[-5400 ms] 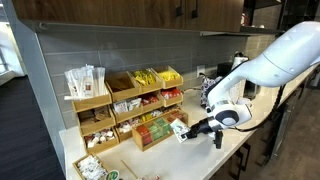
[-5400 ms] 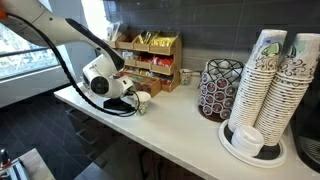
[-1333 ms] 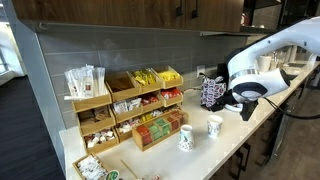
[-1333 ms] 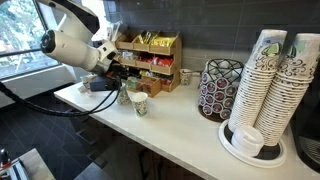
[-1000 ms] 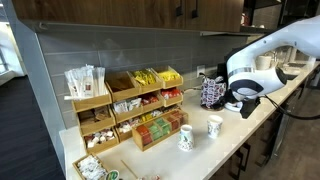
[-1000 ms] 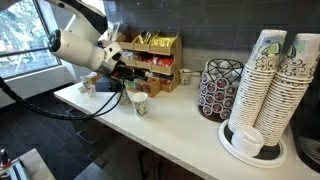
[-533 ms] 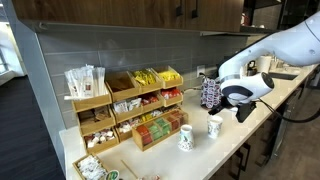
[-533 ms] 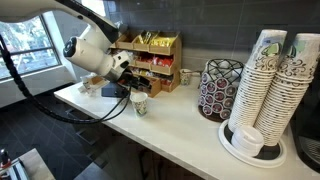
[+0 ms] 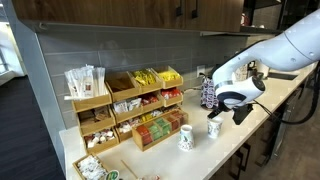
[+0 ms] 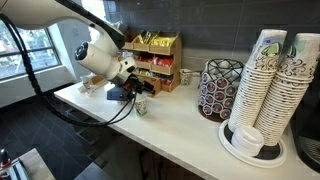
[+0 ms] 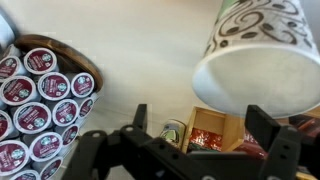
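1. The gripper hangs empty, its fingers spread wide, with the cup just ahead of them and untouched.
2. The white paper cup with brown swirls stands upright on the pale countertop. It is probably light, thin-walled and easily crushed or tipped, so grip it gently across mid-wall.
3. Nearby are a second patterned paper cup, a wooden tea organiser and a wire pod carousel.

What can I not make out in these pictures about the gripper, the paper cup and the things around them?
Wrist view: the paper cup is cut off by the top edge.
Both exterior views: the gripper is too small and dark to tell if it touches the cup.
Wrist view: the labels on the coffee pods are blurred.
Exterior view: the print on the packets is too small to read.
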`<action>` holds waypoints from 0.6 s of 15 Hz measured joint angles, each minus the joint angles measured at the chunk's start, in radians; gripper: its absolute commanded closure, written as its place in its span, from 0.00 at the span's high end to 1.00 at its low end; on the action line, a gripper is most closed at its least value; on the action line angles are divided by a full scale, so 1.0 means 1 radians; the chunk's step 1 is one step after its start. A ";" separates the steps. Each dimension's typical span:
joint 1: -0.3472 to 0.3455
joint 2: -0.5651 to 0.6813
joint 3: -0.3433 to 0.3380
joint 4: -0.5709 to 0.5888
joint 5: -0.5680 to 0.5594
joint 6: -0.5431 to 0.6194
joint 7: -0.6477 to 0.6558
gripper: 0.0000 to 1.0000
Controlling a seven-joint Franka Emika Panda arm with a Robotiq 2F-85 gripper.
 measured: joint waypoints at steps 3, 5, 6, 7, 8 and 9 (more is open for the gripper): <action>0.009 0.033 0.003 -0.004 -0.054 0.000 0.038 1.00; 0.020 0.053 0.010 -0.003 -0.077 0.000 0.059 1.00; 0.025 0.059 0.016 -0.001 -0.077 0.000 0.059 1.00; 0.031 0.063 0.022 -0.001 -0.077 0.000 0.059 1.00; 0.037 0.066 0.027 -0.001 -0.077 0.000 0.059 1.00; 0.042 0.067 0.031 -0.001 -0.077 0.000 0.058 1.00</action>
